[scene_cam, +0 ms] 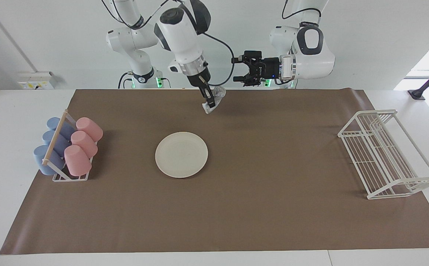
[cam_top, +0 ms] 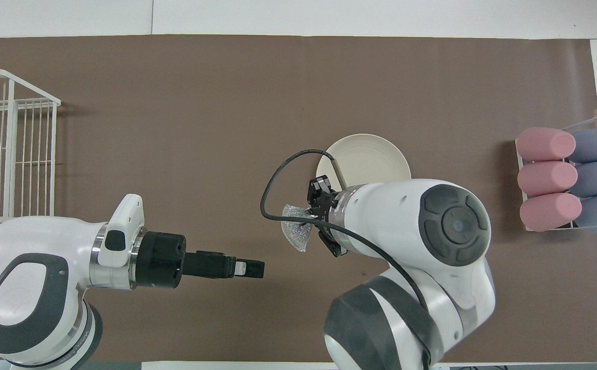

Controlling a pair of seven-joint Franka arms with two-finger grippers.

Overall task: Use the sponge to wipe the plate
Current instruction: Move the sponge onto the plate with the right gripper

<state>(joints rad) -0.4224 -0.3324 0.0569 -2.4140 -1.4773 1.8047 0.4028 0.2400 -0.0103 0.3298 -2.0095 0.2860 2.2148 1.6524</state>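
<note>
Bench: brown paper mat over a white bench.
Wire rack: white, at the left arm's end.
Cups: pink and blue plastic tumblers racked at the right arm's end.
Plate: round cream-white plate, flat on the mat, below and farther out than the right gripper.
Right gripper: clamped on the sponge, raised over bare mat.
Left gripper: waiting aloft, fingers parted, holding nothing.
Sponge: silvery-grey glittery mesh wad.

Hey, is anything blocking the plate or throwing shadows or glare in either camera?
Facing view: the plate shows whole, evenly lit, soft shadows beside the wire rack, bright window glare at one edge. Overhead view: the right arm covers part of the plate's near rim; its end effector holds the sponge.
</note>
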